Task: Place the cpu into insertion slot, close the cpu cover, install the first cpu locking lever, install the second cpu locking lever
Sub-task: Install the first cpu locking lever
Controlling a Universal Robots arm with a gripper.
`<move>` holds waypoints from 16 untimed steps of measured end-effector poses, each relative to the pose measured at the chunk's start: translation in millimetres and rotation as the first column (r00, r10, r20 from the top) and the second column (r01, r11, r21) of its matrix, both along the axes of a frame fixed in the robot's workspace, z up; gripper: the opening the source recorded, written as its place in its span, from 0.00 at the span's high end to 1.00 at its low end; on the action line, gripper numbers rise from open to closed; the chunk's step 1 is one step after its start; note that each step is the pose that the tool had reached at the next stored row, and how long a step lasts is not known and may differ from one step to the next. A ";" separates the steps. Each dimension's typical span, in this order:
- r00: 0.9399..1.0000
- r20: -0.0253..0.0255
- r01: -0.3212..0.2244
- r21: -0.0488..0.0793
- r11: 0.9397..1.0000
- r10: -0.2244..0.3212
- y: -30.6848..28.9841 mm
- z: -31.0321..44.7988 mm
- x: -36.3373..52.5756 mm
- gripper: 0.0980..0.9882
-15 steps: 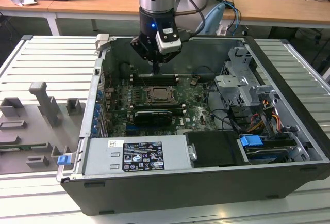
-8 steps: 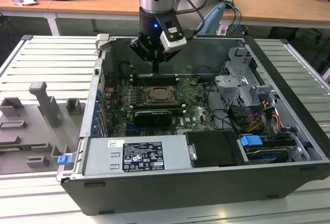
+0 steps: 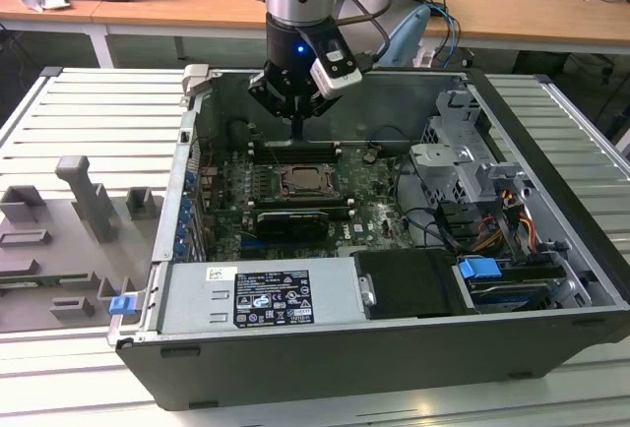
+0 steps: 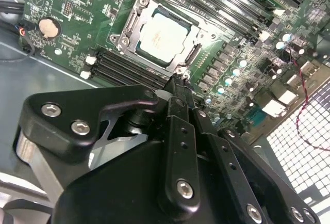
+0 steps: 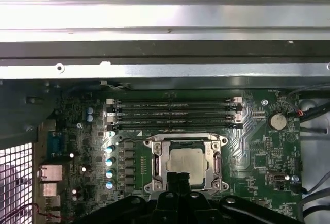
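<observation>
gripper [image 4: 176,82] fingers pressed together, tip at the edge of the insertion slot [image 4: 170,15]; cpu [image 4: 164,37] seated inside the slot, cpu cover [image 4: 135,21] flat down over it, memory slots [image 4: 124,69] just beside the slot

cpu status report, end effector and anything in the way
End effector shut, tip at the edge of the cpu cover; cpu seated, cover down around it; nothing lying on the cpu.

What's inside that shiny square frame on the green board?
A flat silvery chip fills the cut-out middle of the frame. Whatever lies underneath the chip is covered by it, so that part cannot be seen.
</observation>
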State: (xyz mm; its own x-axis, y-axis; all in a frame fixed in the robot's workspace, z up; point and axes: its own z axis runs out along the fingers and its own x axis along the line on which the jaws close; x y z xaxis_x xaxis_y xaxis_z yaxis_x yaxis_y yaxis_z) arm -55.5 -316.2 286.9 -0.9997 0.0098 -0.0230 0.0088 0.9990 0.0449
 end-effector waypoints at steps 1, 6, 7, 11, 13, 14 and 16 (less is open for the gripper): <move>1.000 0.000 -0.010 0.000 1.000 0.010 -0.1 0.0 0.0 0.99; 0.999 0.000 -0.036 0.000 0.999 0.036 -0.2 0.0 -0.1 0.99; 0.999 0.000 -0.042 0.000 0.999 0.042 -0.2 0.0 0.0 0.99; 0.998 0.000 -0.067 0.000 0.998 0.067 -0.3 0.0 -0.1 0.99; 0.997 0.000 -0.080 0.000 0.997 0.080 -0.4 0.0 -0.1 0.99; 0.996 0.000 -0.086 0.000 0.996 0.086 -0.4 0.0 -0.1 0.99; 0.995 0.000 -0.095 0.000 0.995 0.095 -0.4 0.0 -0.1 0.99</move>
State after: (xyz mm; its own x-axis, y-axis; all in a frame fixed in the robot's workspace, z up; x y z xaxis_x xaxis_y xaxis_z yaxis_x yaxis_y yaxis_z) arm -55.6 -316.6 286.9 -0.9961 -0.0853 -0.0230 -0.0863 0.9953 0.0449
